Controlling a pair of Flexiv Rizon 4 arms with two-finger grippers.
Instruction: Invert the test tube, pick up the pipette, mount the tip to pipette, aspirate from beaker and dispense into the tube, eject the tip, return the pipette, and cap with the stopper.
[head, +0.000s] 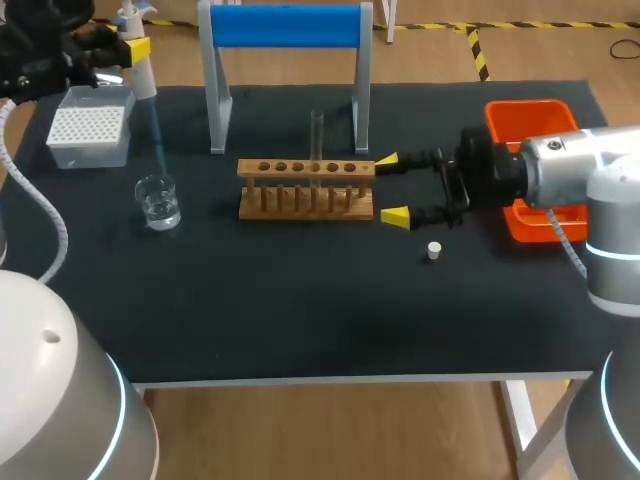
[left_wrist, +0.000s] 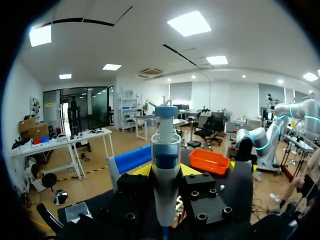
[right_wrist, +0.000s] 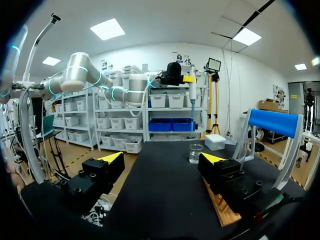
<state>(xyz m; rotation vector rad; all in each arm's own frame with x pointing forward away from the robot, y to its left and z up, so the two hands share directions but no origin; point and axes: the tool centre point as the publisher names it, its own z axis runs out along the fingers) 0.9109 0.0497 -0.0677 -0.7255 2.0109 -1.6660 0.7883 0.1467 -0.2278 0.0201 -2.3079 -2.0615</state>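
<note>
Nearest you on the table (head: 300, 320), the small white stopper (head: 433, 250) lies in front of the wooden rack (head: 305, 188) and off past its right end. Just behind the stopper, your right hand (head: 392, 188) sits at the rack's right end with its fingers spread wide. In the right wrist view the rack's end (right_wrist: 225, 210) lies under one finger of that hand (right_wrist: 162, 159).

The test tube (head: 317, 140) stands upright in a hole right of the rack's middle. Well to the rack's left, the glass beaker (head: 158, 202) holds clear liquid. The orange tray (head: 530, 125) lies to the rack's right, partly behind the right arm.

Behind the rack stands the frame with the blue bar (head: 285, 25). Farther back and left of the rack is the white tip box (head: 90, 125). Beside the box, your left hand (head: 128, 45) pinches the pipette (head: 140, 75), and its blue tip (head: 157, 135) points down toward the beaker. The left wrist view shows the pipette body (left_wrist: 165, 150) upright and clamped between that hand's fingers (left_wrist: 190, 169).
</note>
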